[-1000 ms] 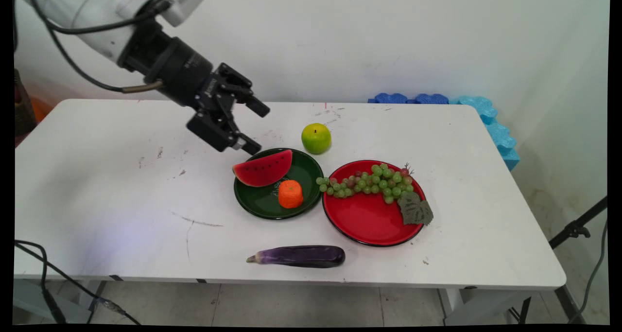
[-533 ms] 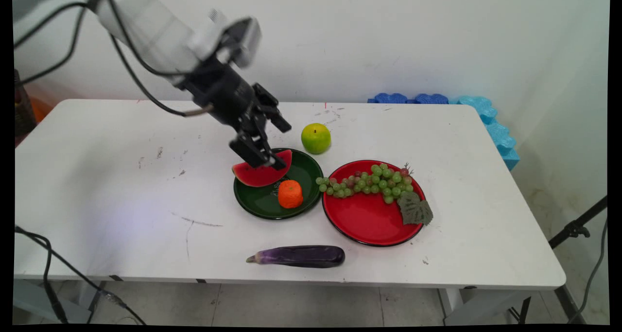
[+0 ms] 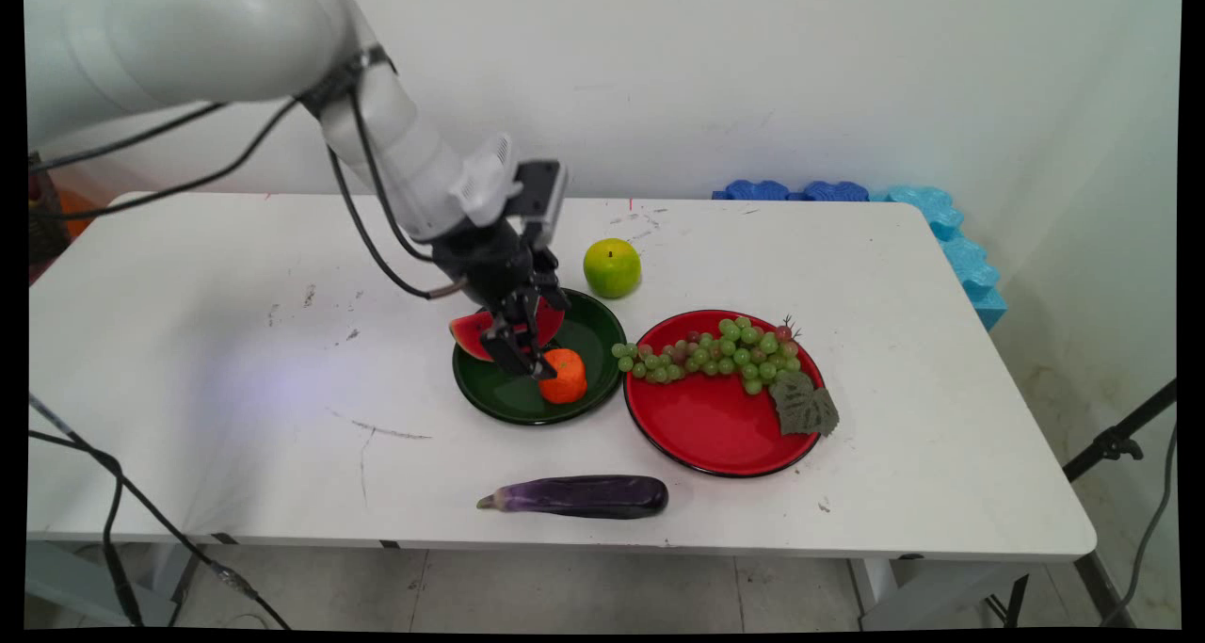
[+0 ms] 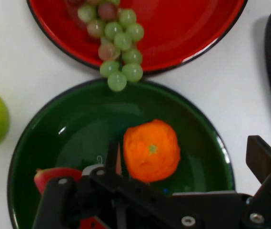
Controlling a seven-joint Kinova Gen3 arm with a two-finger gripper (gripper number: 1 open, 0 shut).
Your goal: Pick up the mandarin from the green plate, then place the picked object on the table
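**Claw open over the orange, crowded plate**

My claw (image 4: 185,152) is spread wide and holds nothing. The orange (image 4: 151,150) sits between my two fingers, closer to the left one, on the dark green plate (image 4: 78,124) under me. Neither fingertip touches the plate yet.

Risks, as I judge them:
- The watermelon slice (image 3: 466,332) lies just behind my left finger. A finger coming in could catch it and shove it off the rim.
- The orange is round and off-centre in my opening, so an uneven squeeze could roll it out.
- Pressing down on the rim could tip or slide the plate.
- The grapes (image 3: 715,351) hang over the rim ahead of me from the red plate (image 3: 715,426) and could snag.

The apple (image 3: 612,267) is off to my left and the eggplant (image 3: 584,496) off to my right, both clear of me.

The white table (image 3: 235,342) is scuffed and scratched. A plain white wall stands behind it, with blue foam pieces (image 3: 941,219) at the far corner.
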